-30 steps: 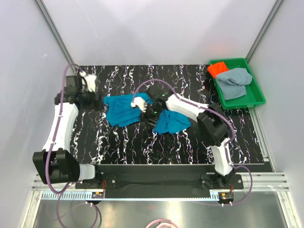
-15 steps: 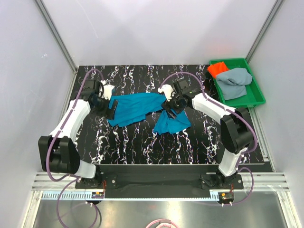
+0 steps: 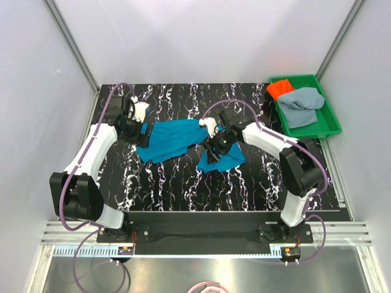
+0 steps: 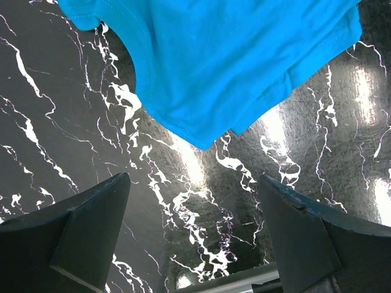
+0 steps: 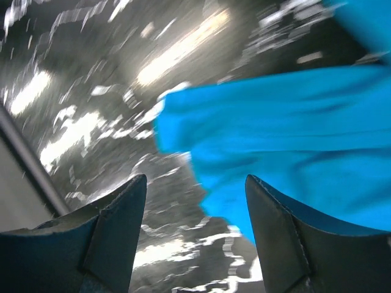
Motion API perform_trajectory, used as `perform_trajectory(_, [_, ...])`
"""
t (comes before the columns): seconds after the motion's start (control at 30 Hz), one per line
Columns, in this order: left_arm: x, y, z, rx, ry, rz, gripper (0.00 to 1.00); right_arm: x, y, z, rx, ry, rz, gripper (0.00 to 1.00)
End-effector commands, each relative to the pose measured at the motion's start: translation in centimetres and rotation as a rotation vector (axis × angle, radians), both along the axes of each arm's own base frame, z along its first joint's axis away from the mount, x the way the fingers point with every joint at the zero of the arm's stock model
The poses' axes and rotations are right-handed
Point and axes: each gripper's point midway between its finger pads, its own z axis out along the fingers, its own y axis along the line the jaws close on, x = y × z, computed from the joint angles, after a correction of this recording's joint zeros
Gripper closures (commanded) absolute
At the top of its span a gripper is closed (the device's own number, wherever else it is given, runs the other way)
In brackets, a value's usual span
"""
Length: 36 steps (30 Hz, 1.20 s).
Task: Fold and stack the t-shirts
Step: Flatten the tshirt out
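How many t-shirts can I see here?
3. A teal-blue t-shirt lies spread on the table; an orange-red t-shirt and a grey-blue t-shirt sit in the green tray. More may be hidden beneath.

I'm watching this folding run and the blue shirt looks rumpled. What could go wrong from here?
1. The left fingers stand open over the black marbled table, short of the soft teal-blue cloth t-shirt; closing there would likely miss it.
2. The right fingers, also open, face its bunched part; they may pinch several layers and make a crooked fold.
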Motion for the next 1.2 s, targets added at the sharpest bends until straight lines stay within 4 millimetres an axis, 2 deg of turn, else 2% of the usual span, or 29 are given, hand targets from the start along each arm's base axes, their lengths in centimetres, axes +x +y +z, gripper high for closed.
perform_trajectory(0.0, [1.3, 0.0, 0.8, 0.003, -0.036, 0.007, 0.08, -4.5, 1.7, -0.2, 0.002, 0.049, 0.137, 0.27])
perform_trajectory(0.1, [1.5, 0.0, 0.6, 0.0, -0.029, 0.01, 0.08, -6.4, 3.0, -0.6, -0.013, 0.048, 0.223, 0.27])
perform_trajectory(0.2, [1.7, -0.1, 0.9, 0.001, -0.035, 0.009, 0.08, -7.0, 4.1, -0.8, -0.014, 0.05, 0.25, 0.27])
perform_trajectory(0.37, [1.5, -0.1, 0.9, -0.005, -0.034, 0.013, 0.08, -5.7, 4.7, -1.4, -0.048, 0.006, 0.232, 0.27])
perform_trajectory(0.57, [1.1, -0.1, 0.7, -0.008, -0.024, 0.014, 0.07, -3.3, 4.4, -1.7, -0.101, -0.092, 0.183, 0.28])
perform_trajectory(0.7, [1.2, -0.2, 0.6, -0.011, -0.022, 0.018, 0.07, -2.1, 3.9, -2.7, -0.148, -0.13, 0.16, 0.28])
perform_trajectory(0.77, [1.4, -0.2, 0.7, -0.013, -0.025, 0.018, 0.07, -2.0, 3.9, -3.4, -0.16, -0.125, 0.162, 0.34])
perform_trajectory(0.87, [1.5, -0.2, 0.8, -0.012, -0.028, 0.019, 0.07, -1.8, 4.2, -3.6, -0.157, -0.118, 0.15, 0.58])
perform_trajectory(1.0, [1.6, -0.3, 0.7, -0.017, -0.024, 0.023, 0.07, -1.4, 4.2, -3.7, -0.168, -0.122, 0.134, 0.61])
perform_trajectory(1.03, [1.6, -0.3, 0.7, -0.018, -0.022, 0.022, 0.07, -1.4, 4.1, -3.8, -0.172, -0.125, 0.134, 0.65])
perform_trajectory(1.07, [1.6, -0.4, 0.7, -0.021, -0.022, 0.022, 0.07, -1.2, 4.1, -3.7, -0.173, -0.137, 0.132, 0.75])
perform_trajectory(1.1, [1.6, -0.4, 0.6, -0.022, -0.02, 0.02, 0.07, -1.2, 3.9, -3.6, -0.179, -0.139, 0.131, 0.94])
perform_trajectory(1.13, [1.4, -0.4, 0.5, -0.021, -0.016, 0.015, 0.07, -1.0, 3.8, -3.4, -0.182, -0.151, 0.129, 1.0])
perform_trajectory(1.17, [1.2, -0.4, 0.3, -0.014, -0.006, 0.007, 0.08, -0.7, 3.6, -2.9, -0.192, -0.171, 0.12, 1.0])
